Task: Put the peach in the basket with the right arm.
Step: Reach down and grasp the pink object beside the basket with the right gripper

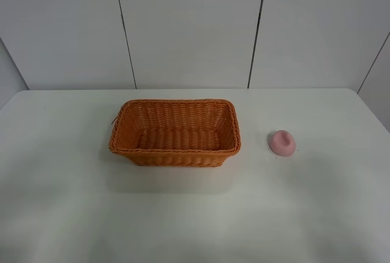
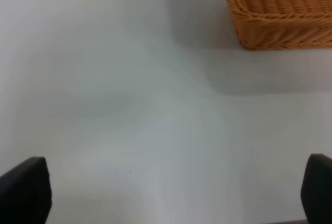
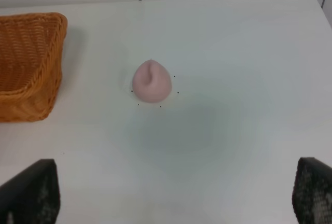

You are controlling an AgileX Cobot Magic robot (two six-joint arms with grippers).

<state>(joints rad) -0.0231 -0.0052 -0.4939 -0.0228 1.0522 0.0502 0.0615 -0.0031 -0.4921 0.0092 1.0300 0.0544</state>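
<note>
- The left end effector (image 2: 171,190) hangs over the bare counter (image 1: 183,214). Its two black tips sit far apart, so it is wide open and holds nothing. It has no job in this task.
- The basket (image 1: 175,151) sits near the middle of the counter. It is empty, and I can see its woven bottom.
- The peach (image 1: 282,142) sits on the counter at 3 o'clock from the basket. It is near the basket but not touching it, with its flat side down.
- The right end effector (image 3: 171,193) is wide open too, with nothing in it. The peach lies ahead of it, well apart from the tips.
- I think the job is at its very start, because nothing is picked up yet.
- Next, the right end effector should go forward and down until one tip is on each side of the peach. Then it should squeeze softly and lift.
- After that it must carry the peach toward 9 o'clock, over the basket rim, and let go.
- The high view shows no end effector at all.
- The wrist views show only the tips, cut off at the picture's edge, so I cannot tell how high they hang.
- Tiny dark specks ring the peach. I cannot tell what they are.
</note>
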